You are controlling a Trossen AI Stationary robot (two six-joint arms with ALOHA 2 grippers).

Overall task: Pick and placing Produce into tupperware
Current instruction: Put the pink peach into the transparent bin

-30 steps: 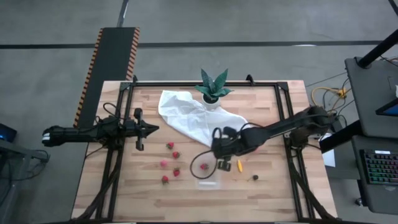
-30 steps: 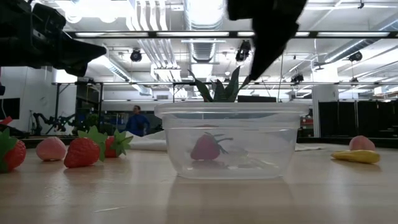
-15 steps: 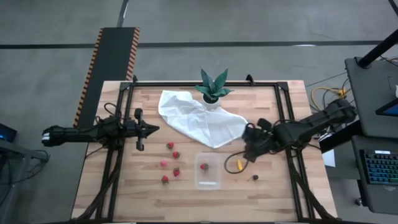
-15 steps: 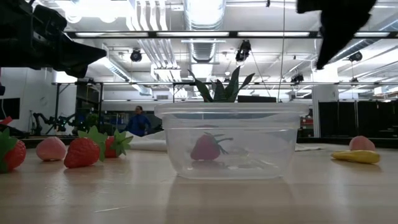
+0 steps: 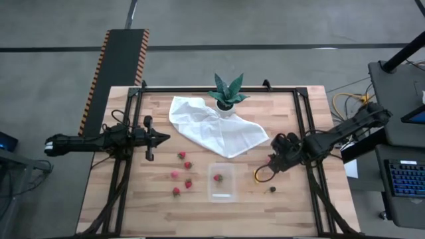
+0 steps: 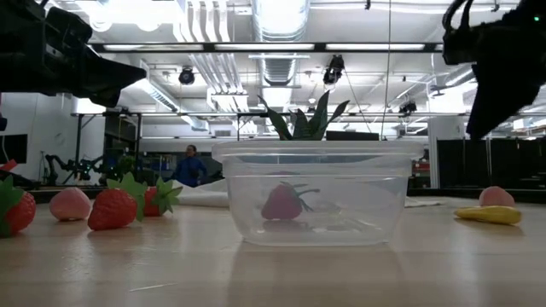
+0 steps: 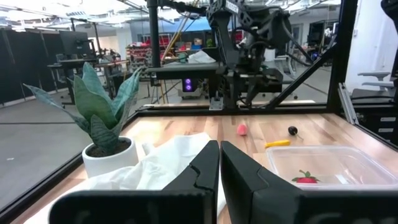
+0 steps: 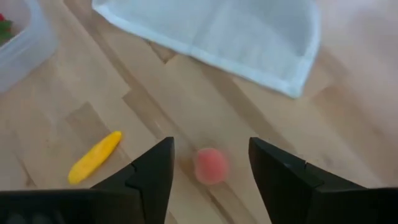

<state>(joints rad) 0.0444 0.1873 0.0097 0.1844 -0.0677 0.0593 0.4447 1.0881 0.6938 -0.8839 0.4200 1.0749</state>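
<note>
Reaching for the small round pink produce piece [image 8: 211,165] near the bench's right edge, our right gripper [image 8: 210,171] hangs spread above it, seemingly needing descent, before the clear rectangular plastic tupperware [image 5: 222,182] mid-bench, one red strawberry [image 6: 282,202] inside.

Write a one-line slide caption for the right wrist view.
Open right gripper hovers over a pink produce piece, with a yellow sliver and white cloth nearby.

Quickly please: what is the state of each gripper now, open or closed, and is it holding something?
Left gripper: closed, holding nothing, waiting at the table's left edge.
Right gripper: open, empty, above the pink piece.
</note>
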